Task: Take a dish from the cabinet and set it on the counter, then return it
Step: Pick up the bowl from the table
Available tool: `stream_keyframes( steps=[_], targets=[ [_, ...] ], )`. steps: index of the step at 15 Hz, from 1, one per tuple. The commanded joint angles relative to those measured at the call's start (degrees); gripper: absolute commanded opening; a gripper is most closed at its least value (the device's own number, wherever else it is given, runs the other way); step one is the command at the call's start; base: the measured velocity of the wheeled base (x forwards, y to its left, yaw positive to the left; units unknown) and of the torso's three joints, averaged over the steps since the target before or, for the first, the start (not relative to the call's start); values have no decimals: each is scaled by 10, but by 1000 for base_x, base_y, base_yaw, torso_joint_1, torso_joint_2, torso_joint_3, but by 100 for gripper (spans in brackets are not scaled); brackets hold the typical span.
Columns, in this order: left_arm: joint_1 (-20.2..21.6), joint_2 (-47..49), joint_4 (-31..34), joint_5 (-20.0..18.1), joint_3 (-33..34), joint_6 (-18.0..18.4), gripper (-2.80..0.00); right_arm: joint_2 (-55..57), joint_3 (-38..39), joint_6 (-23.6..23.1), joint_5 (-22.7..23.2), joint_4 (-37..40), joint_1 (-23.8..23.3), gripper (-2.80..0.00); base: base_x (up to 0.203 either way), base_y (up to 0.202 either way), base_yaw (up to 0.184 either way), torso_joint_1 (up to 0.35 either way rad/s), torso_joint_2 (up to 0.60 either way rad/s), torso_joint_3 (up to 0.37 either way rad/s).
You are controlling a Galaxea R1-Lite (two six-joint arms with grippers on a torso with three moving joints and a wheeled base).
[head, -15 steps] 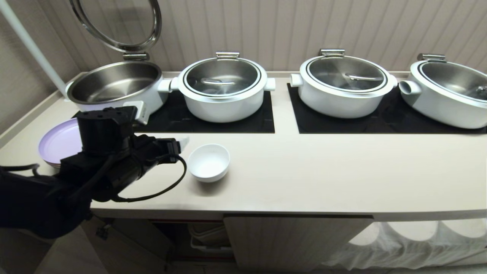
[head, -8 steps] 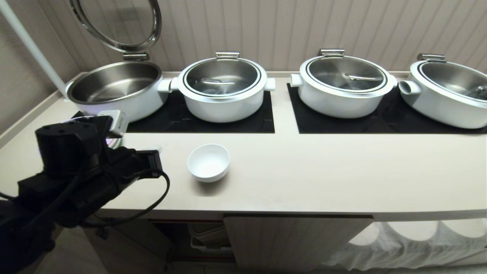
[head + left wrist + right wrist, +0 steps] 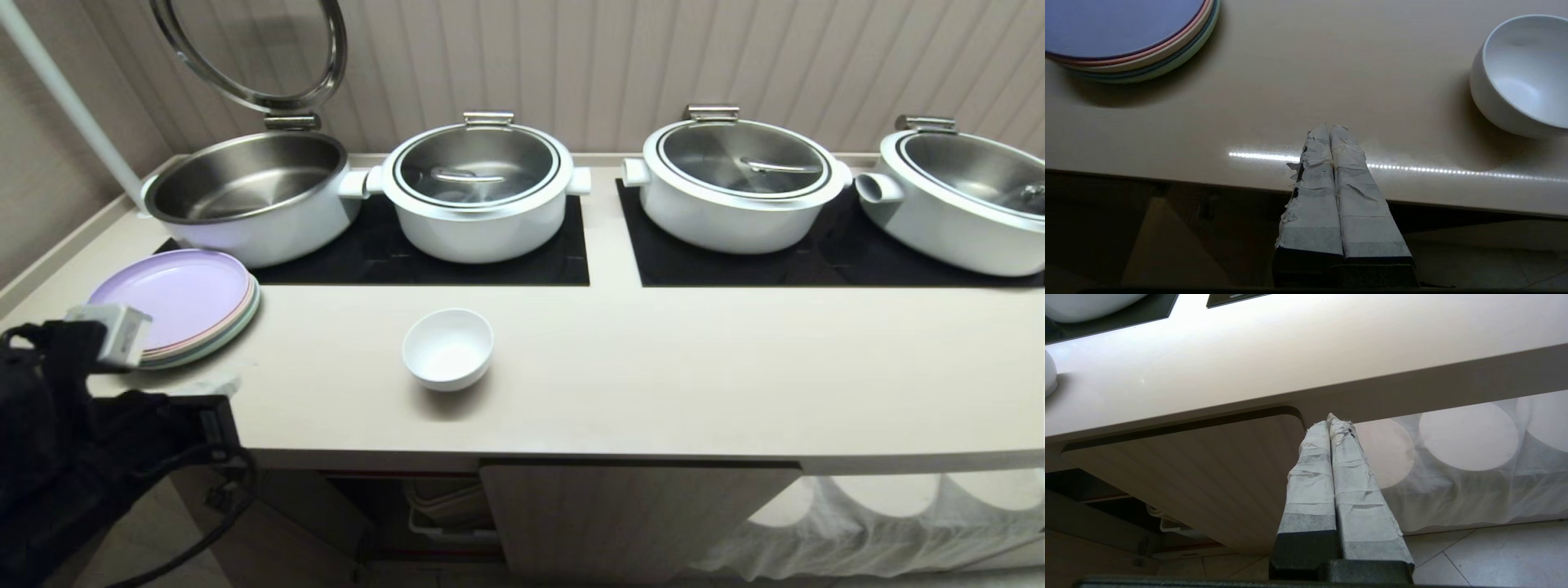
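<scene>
The left end effector (image 3: 1329, 130) hung at the surface's (image 3: 653, 384) near edge, fingers pressed together and empty, presumably clear of the placed dish (image 3: 447, 349). That bowl sat upright at its two o'clock. The right end effector (image 3: 1331, 420), likewise pinched, idled below by the cabinet (image 3: 1208, 465).

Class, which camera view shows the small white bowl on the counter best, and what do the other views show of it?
The head view: the whole white bowl shows, upright on the counter, apart from the plates. The left wrist view crops it at the frame edge. The right wrist view shows only a white sliver at its edge, not clearly the bowl.
</scene>
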Motion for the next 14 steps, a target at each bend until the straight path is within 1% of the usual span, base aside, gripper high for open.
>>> stream_keyframes(
  steps=[1,6,7,9,10,13,14],
  targets=[
    [31,-78,-4,0,46,4,-280,0,0,1,0,0,0,-280,0,0,0,0,0,0],
    [64,-188,-1,-1,143,6,-280,0,0,1,0,0,0,-280,0,0,0,0,0,0],
    [71,-218,10,-1,152,5,-280,0,0,1,0,0,0,-280,0,0,0,0,0,0],
    [75,-292,65,-2,156,7,-280,0,0,1,0,0,0,-280,0,0,0,0,0,0],
    [74,-339,104,-5,157,8,-280,0,0,1,0,0,0,-280,0,0,0,0,0,0],
    [73,-531,249,-19,156,15,-280,0,0,1,0,0,0,-280,0,0,0,0,0,0],
    [74,-609,305,-35,151,18,-280,0,0,1,0,0,0,-280,0,0,0,0,0,0]
  ],
)
